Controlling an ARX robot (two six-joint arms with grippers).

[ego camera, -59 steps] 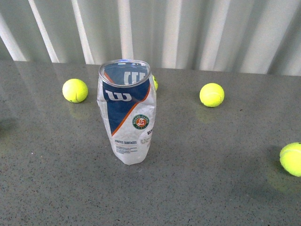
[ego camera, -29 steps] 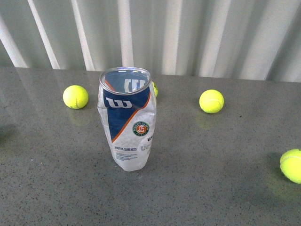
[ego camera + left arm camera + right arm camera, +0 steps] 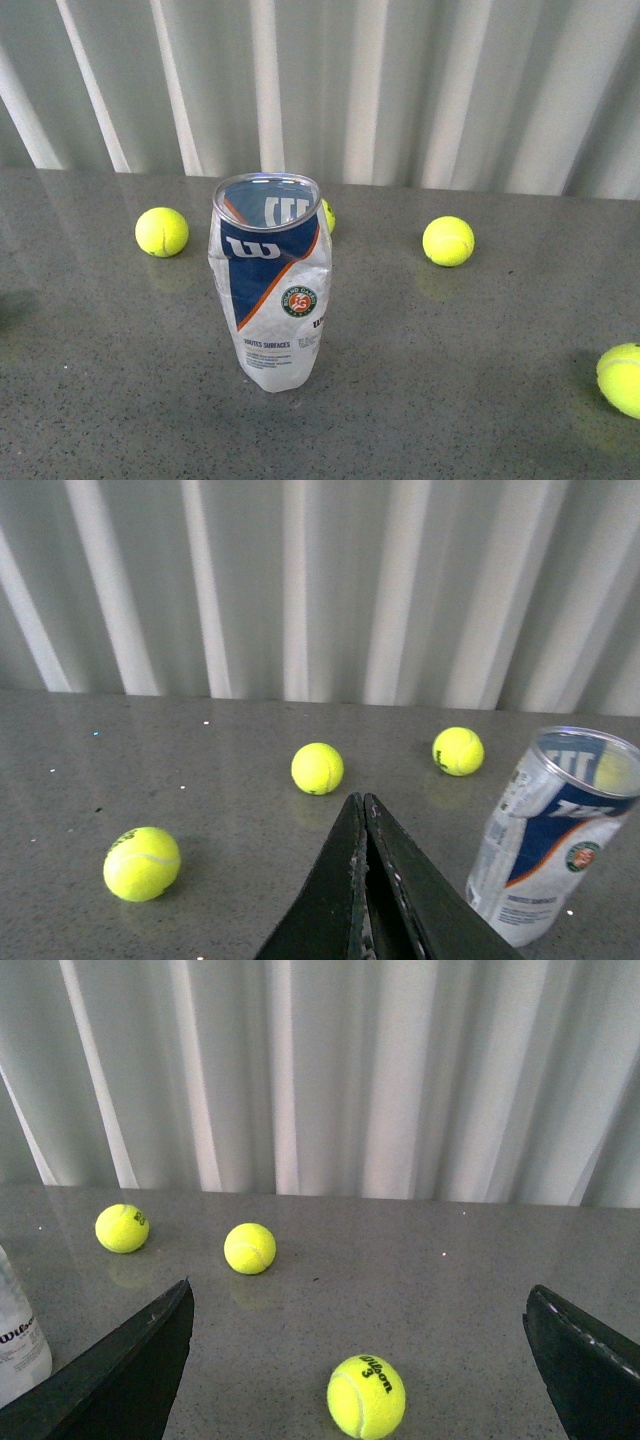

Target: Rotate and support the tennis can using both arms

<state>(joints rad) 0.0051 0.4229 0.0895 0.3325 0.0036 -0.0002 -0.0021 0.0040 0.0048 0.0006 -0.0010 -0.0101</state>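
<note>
The tennis can (image 3: 270,285) stands upright in the middle of the grey table, open silver rim up, its blue-white-orange label and round logo facing the front camera, its wall dented. Neither arm shows in the front view. In the left wrist view my left gripper (image 3: 360,800) is shut with nothing in it, and the tennis can (image 3: 548,835) stands apart from it to one side. My right gripper (image 3: 358,1295) is open wide; only an edge of the tennis can (image 3: 15,1345) shows beyond one finger (image 3: 135,1365).
Yellow-green tennis balls lie around the can: one to its left (image 3: 161,231), one to its right (image 3: 448,241), one at the right edge (image 3: 620,378), one half hidden behind it (image 3: 327,215). A ball (image 3: 366,1397) lies between my right fingers. A white ribbed wall (image 3: 400,80) backs the table.
Everything in the front view has slid lower in the picture and more wall shows. The can and balls keep their places on the table.
</note>
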